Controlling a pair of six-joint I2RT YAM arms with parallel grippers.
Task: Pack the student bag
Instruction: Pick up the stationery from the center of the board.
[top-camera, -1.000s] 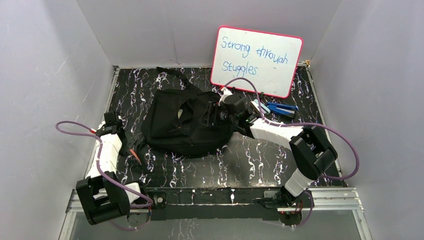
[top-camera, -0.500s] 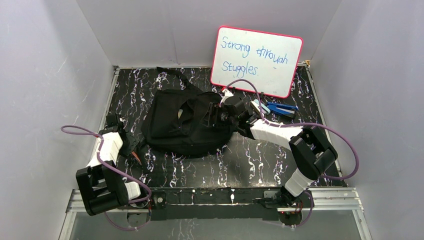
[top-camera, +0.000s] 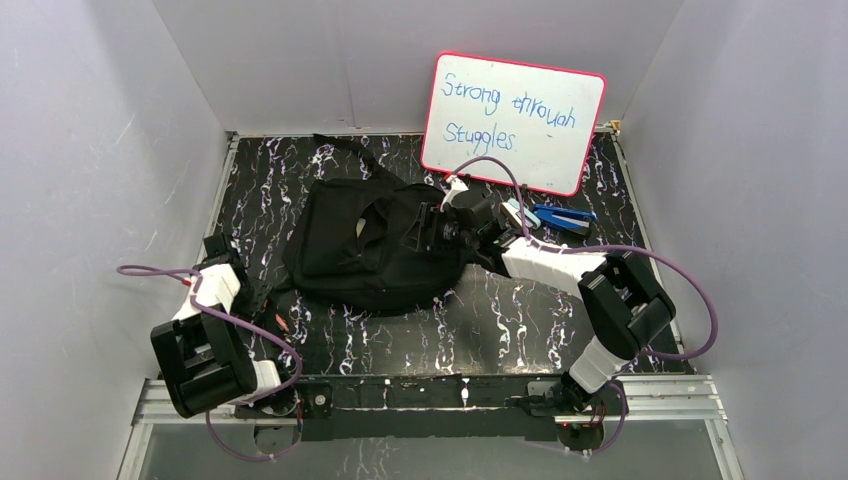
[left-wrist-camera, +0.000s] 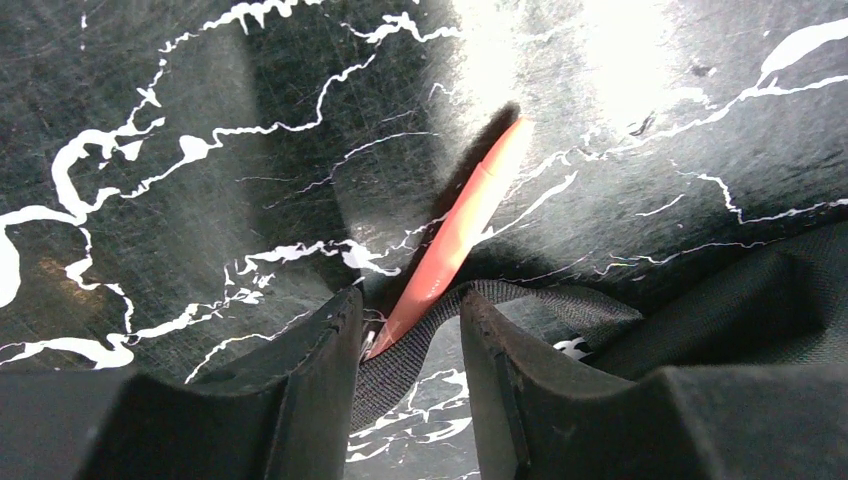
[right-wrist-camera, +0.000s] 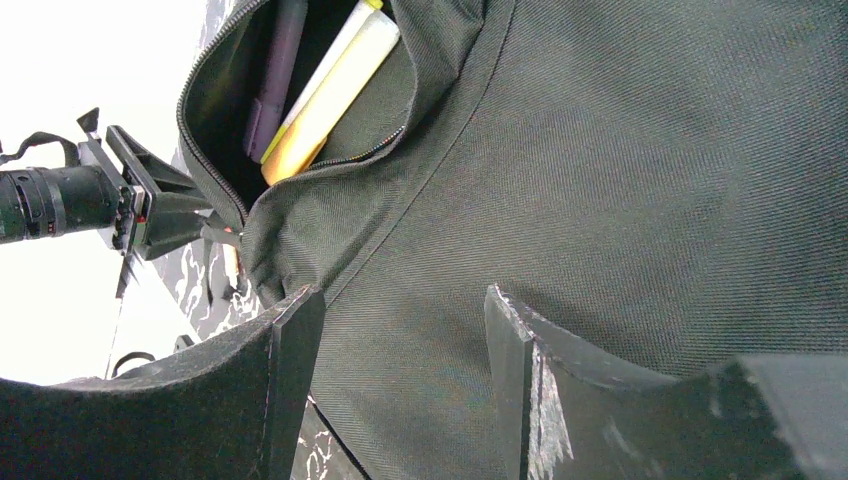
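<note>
the student bag (top-camera: 370, 245) lies in the middle of the black, white-veined worktop (top-camera: 500, 320), and its zip mouth is open. in the right wrist view we see inside this mouth a pale yellow flat item (right-wrist-camera: 325, 90) and next to it a purple one (right-wrist-camera: 272, 80). what they are exactly, we cannot tell.

behind the bag, to its right, a whiteboard (top-camera: 513, 122) with a red frame leans on the back wall. the blue handwriting on it reads "strong through stuggles". just right of the bag, in front of the whiteboard, lies a blue tool (top-camera: 562, 217). it is too small for us to name, and the right arm passes in front of it without covering it.

left of the bag, near its front corner, a red pen (left-wrist-camera: 455, 235) lies on the worktop. a black strap (left-wrist-camera: 545, 308) of the bag meets the pen at its tip and stands in the way there. which of the two is on top, we cannot tell.

the left end effector (left-wrist-camera: 408, 312) is low over this place. its fingers are apart, with the pen tip and the strap in the gap, and they are not pressed on either. the right end effector (right-wrist-camera: 400, 330) is at the right side of the bag. its fingers are also apart, and only bag fabric shows between them.
</note>
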